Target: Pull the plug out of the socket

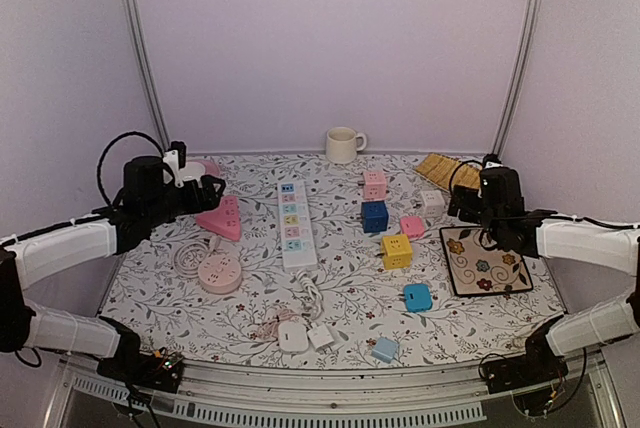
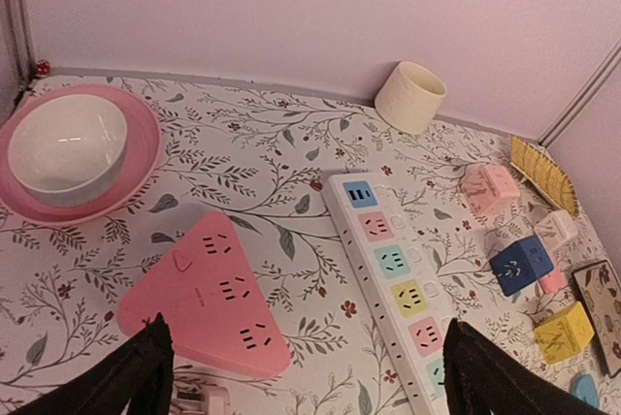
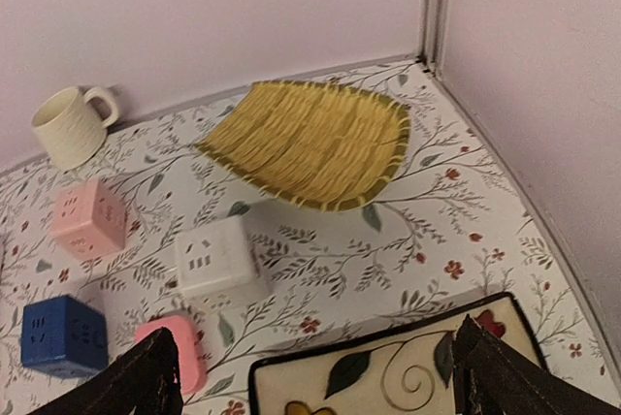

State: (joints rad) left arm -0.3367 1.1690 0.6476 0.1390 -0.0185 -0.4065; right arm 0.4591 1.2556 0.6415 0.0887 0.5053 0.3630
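At the tabletop's [image 1: 345, 293] left, left pincer [image 2: 306, 365] gapes empty above pink triangular socket [image 2: 209, 303]; right pincer [image 3: 315, 367], likewise open, seemingly over the plate [image 3: 408, 376].

A long white power strip [image 1: 293, 225] lies down the middle of the flowered table [image 1: 340, 293], its cable curling toward the near edge, where two white plugs [image 1: 305, 337] lie side by side. Left of the strip sit a pink triangular socket [image 1: 221, 218] and, nearer, a round pink socket [image 1: 219, 273] with a white cable looped beside it. The left gripper [image 1: 205, 191] hangs above the triangular socket. Right of the strip stand a pink cube [image 1: 374, 185], a blue cube [image 1: 374, 216], a yellow cube [image 1: 397, 251] and a white cube [image 1: 432, 202]. A flowered square plate [image 1: 484, 261] lies near the right gripper [image 1: 462, 203]. A cream mug [image 1: 343, 145] stands by the back wall, with a woven tray [image 1: 447, 170] toward the far right corner
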